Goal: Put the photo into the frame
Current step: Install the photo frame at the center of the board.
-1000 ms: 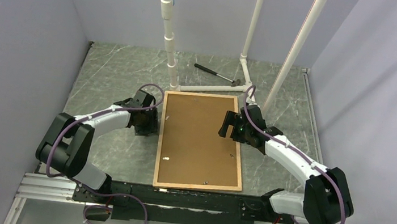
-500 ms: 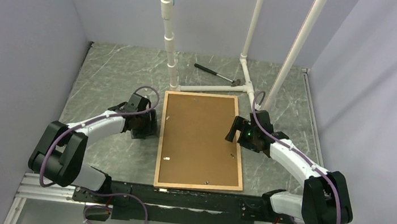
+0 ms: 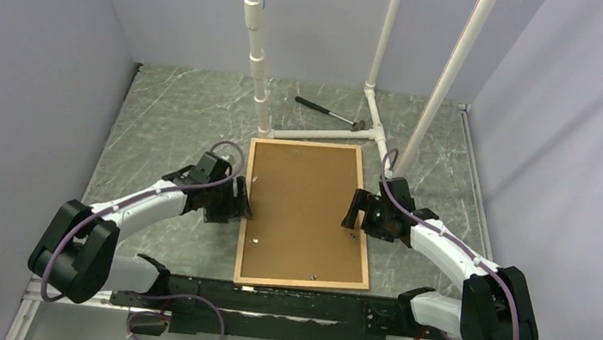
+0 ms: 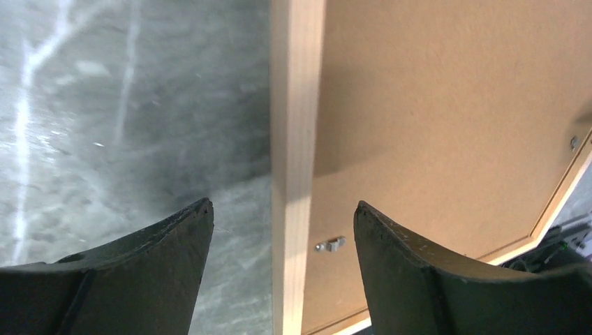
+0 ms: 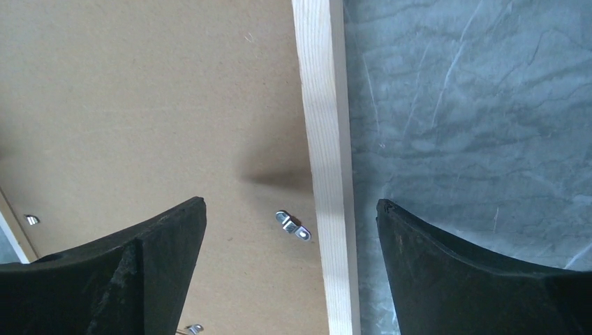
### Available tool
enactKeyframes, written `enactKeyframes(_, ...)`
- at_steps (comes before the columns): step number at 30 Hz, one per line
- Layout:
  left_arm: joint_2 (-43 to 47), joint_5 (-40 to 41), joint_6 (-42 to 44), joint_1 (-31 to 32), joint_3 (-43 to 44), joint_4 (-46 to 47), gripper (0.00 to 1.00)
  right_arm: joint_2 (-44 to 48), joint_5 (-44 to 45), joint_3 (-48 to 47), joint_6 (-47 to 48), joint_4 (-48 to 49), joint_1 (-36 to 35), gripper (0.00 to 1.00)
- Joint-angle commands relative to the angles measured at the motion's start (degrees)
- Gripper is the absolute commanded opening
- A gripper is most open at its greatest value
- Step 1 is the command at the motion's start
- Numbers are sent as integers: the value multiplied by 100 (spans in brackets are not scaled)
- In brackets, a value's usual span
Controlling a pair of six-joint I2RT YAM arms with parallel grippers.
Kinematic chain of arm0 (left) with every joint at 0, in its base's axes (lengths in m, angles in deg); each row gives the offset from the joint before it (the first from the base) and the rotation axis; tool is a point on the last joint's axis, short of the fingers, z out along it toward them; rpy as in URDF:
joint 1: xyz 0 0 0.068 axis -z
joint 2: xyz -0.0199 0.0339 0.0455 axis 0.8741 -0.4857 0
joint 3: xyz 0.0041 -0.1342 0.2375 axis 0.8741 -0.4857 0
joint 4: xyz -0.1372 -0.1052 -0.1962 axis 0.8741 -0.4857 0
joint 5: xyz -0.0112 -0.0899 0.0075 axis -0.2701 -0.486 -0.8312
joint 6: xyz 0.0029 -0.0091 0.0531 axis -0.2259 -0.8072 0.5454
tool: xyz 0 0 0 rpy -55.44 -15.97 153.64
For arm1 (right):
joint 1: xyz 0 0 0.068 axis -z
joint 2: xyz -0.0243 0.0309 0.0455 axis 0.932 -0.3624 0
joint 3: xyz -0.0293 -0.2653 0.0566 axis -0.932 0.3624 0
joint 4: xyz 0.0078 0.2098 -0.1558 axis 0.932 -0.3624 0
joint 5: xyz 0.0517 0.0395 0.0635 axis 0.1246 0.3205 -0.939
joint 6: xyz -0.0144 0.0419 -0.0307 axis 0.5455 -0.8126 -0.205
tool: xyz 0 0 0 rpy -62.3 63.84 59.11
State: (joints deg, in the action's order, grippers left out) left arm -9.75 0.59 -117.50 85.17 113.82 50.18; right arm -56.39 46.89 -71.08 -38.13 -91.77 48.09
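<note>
Plain brown backing board (image 3: 303, 209) inside frame (image 3: 301, 284)

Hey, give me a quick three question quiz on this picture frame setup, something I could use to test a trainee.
1. True or false: the left arm's fingers are shut on the frame.
2. What lies on the table beyond the frame's far edge? A: hammer. B: scissors. C: cup.
3. What fills the frame's opening?
Key: 1 false, they stand open astride its rail; 2 A; 3 the brown backing board.
</note>
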Motion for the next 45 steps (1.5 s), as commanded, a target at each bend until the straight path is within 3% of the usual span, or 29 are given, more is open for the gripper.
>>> enactKeyframes(1, 180, 114, -294, 454, 24, -139, 77, 92, -82, 117, 98, 29, -5, 91)
enactKeyframes(10, -315, 1141, -821, 1860, 571, -832, 76, 19, -7, 1, 147, -38, -5, 89)
enactKeyframes(18, -1094, 2138, -1095, 2486, 1273, -1869, 69, -12, -50, -6, 165, -23, -7, 89)
enactKeyframes(25, -1011, 2256, -1090, 2604, 1194, -2018, 67, -57, -50, -28, 198, -14, -7, 89)
enactKeyframes(30, -826, 2265, -1045, 2601, 1062, -1985, 57, -124, -46, -49, 203, 25, -7, 89)
enactKeyframes(42, -1278, 2791, -1301, 2565, 1356, -2049, 49, -175, -112, -36, 178, 96, -7, 89)
enactKeyframes(45, -1204, 2896, -1410, 2476, 1384, -2079, 43, -154, -112, -28, 182, 94, -12, 89)
